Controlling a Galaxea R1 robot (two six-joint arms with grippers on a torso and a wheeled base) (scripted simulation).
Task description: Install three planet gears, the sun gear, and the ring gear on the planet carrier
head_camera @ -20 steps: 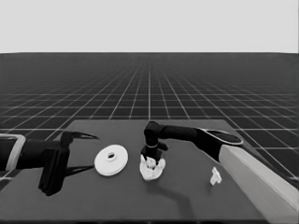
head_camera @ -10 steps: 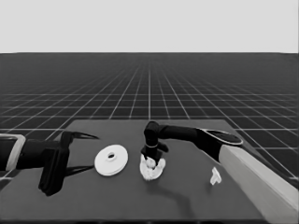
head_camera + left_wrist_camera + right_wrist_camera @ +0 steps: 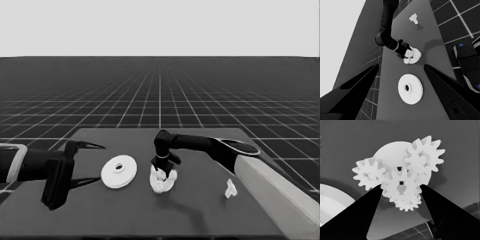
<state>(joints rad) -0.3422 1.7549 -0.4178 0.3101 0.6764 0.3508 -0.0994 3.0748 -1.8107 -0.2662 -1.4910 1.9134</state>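
The smaller round part [image 3: 392, 152] is a flat, smooth white disc near the middle of the dark table [image 3: 200, 210]. Four small toothed gears sit on it: one [image 3: 424, 158] at about two o'clock on the disc, one [image 3: 369, 175] at nine, one [image 3: 406, 203] at six, half hidden, and a middle gear [image 3: 401, 185] with a small square hole, its teeth soft and rounded.

The right gripper [image 3: 401, 188] stands straight down over this cluster, its two pointed black fingers [image 3: 365, 215] set apart on either side of the middle gear and touching its teeth, clamped on it.

The larger round part [image 3: 119, 171], thick-rimmed with a raised hub and a small hole, lies flat just beside the cluster at nine o'clock. A thin white piece [image 3: 230, 188] lies well apart at three o'clock.

The left gripper [image 3: 82, 165] waits over the table's left end, fingers spread wide, holding nothing.
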